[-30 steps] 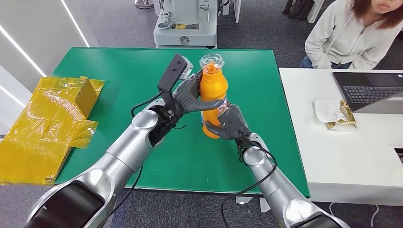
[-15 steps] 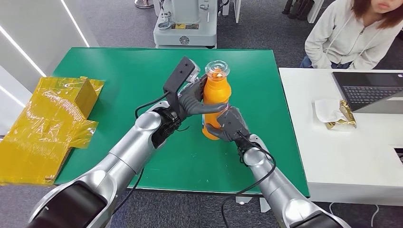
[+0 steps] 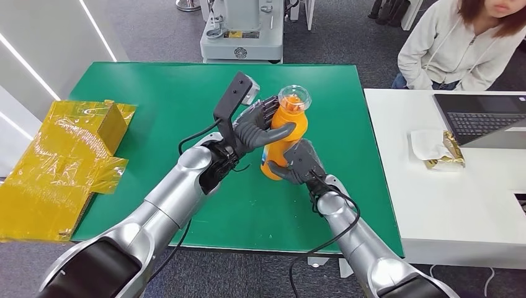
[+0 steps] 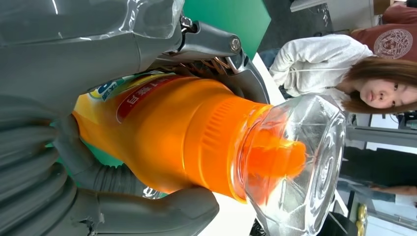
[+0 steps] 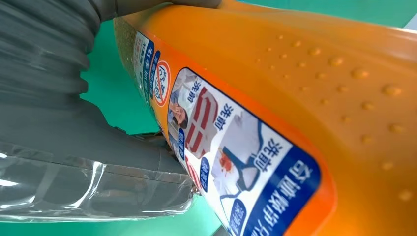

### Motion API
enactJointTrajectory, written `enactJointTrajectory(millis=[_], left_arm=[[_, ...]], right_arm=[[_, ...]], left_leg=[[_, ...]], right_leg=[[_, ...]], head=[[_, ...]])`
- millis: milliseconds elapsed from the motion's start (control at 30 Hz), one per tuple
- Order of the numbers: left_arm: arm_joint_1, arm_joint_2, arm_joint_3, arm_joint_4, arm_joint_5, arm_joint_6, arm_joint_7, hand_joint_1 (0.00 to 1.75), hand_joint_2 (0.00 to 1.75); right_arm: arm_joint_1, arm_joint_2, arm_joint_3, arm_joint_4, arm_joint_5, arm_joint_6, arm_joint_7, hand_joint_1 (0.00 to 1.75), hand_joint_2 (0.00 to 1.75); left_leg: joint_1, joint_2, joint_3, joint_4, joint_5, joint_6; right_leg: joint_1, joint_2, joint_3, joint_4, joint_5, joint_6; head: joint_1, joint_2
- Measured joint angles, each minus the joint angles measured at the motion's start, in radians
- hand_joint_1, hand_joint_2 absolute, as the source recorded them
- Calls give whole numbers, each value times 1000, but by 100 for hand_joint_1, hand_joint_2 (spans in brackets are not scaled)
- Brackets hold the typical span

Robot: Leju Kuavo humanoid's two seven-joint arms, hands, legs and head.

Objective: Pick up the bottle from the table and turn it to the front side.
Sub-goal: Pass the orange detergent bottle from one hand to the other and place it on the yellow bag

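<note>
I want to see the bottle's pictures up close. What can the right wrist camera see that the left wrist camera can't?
Right wrist view alone: the bottle's big blue-edged label with little drawings, and raised dots on the orange side. Left wrist view alone: the clear cap over the orange spout, and a person in a pale hoodie. Both: the orange bottle, gripped by grey robot fingers, the left hand near its neck and the right hand lower down, over the green table.

The bottle (image 3: 284,139) is bright orange with a clear cap (image 3: 294,98) and a blue, white and red label (image 5: 231,162). The table (image 3: 167,105) is green. Both hands (image 3: 257,127) (image 3: 298,162) are dark grey on silver arms. Yellow wrapping (image 3: 59,167) is shiny.
</note>
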Motion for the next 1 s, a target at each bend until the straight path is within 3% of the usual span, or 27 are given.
enactJointTrajectory(millis=[200,467,500,633,767,1000], left_arm=[[0,0,0,0,0,1,0,147,175],[7,-11,-10,-2,-3,16,-20,145,175],[8,-11,-11,-2,-3,16,-21,151,175],[11,-12,-13,-3,-11,20,-40,175,175],[26,-13,-17,-24,-39,51,-108,175,175],[39,0,-16,-53,-45,82,-133,175,175]], right_arm=[[0,0,0,0,-2,0,-1,175,175],[0,-1,-7,11,-17,-4,-4,175,175],[0,-1,-7,12,-17,-4,-5,175,175],[1,-2,-12,16,-21,-15,-8,0,175],[13,-4,-32,0,-35,-36,-32,0,175],[52,-9,-60,-62,-35,-35,-41,0,175]], left_leg=[[0,0,0,0,0,0],[0,0,0,0,0,0],[0,0,0,0,0,0],[0,0,0,0,0,0],[0,0,0,0,0,0],[0,0,0,0,0,0]], right_leg=[[0,0,0,0,0,0],[0,0,0,0,0,0],[0,0,0,0,0,0],[0,0,0,0,0,0],[0,0,0,0,0,0],[0,0,0,0,0,0]], head=[[0,0],[0,0],[0,0],[0,0],[0,0],[0,0]])
